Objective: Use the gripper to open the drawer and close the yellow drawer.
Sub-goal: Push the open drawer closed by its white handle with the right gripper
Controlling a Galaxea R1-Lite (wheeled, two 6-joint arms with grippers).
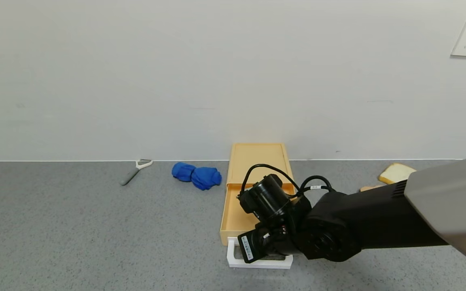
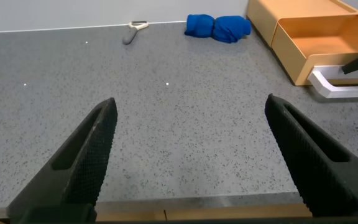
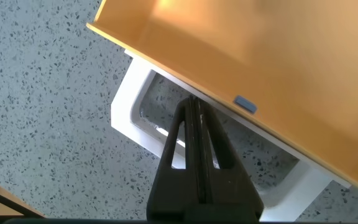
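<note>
The drawer [image 1: 233, 214] is a pale yellow-tan tray, pulled well out of its flat matching case [image 1: 257, 157] toward the table's front. Its white loop handle [image 1: 233, 258] sticks out in front. My right gripper [image 3: 194, 107] is shut, its fingers pressed together, and its tip reaches down inside the handle's loop [image 3: 126, 115], close to the drawer front [image 3: 229, 56]. In the head view the right wrist [image 1: 269, 226] hides the fingers. My left gripper [image 2: 190, 102] is open and empty above the table's front edge, left of the drawer [image 2: 328, 43].
A blue cloth [image 1: 196, 174] lies just left of the case near the wall. A grey-handled peeler [image 1: 134, 171] lies farther left. A slice of bread [image 1: 395, 173] lies at the right by the wall. The table is grey speckled stone [image 1: 75, 234].
</note>
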